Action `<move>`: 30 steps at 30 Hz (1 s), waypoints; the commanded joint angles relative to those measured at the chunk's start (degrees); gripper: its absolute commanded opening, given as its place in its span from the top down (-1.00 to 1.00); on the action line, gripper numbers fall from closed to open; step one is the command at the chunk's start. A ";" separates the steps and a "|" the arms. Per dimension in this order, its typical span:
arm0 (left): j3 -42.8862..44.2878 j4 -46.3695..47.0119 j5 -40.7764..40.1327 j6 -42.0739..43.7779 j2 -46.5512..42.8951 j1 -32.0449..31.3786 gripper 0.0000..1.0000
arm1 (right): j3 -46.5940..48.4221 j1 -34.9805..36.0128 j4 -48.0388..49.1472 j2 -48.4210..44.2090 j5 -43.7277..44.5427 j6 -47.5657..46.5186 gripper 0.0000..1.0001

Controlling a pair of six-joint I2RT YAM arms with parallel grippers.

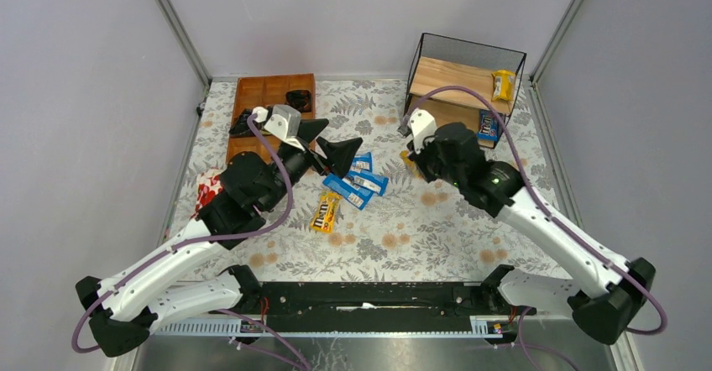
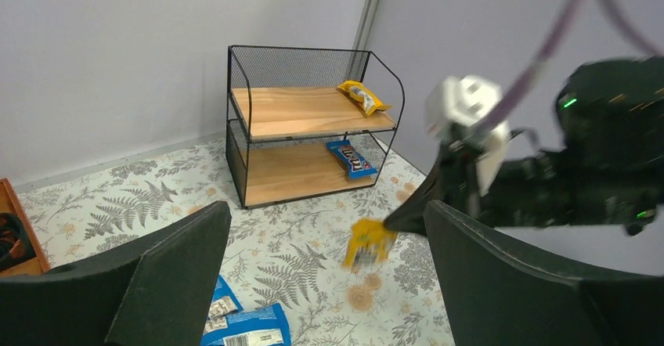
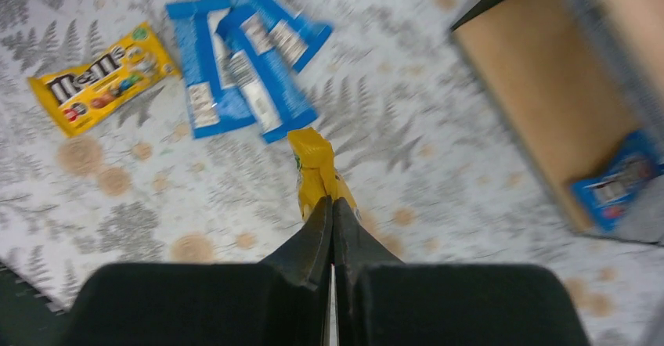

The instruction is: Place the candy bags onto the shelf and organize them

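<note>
1. The right gripper (image 3: 332,201) has its black tapered fingers pressed together on one end of a crumpled, glossy yellow bag (image 3: 315,166). The bag hangs from the tips over the fern-print tablecloth (image 3: 438,150).
2. Just beyond those tips lie three flat blue bags (image 3: 250,56), overlapping. Further left of them, a yellow M&M's bag (image 3: 102,88) lies flat.
3. Ahead and to the right of the tips stands the shelf (image 3: 548,103), black wire mesh with pale wooden boards. A blue packet (image 3: 618,182) lies on its lower board and a yellow packet (image 2: 362,97) on its upper.
4. The left gripper (image 2: 327,209) is spread wide, holds nothing, and faces the shelf.
</note>
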 commanded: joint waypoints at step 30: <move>-1.61 4.47 -3.26 2.42 6.92 -0.82 -0.97 | 39.23 -45.50 8.83 35.29 -39.74 -44.06 1.00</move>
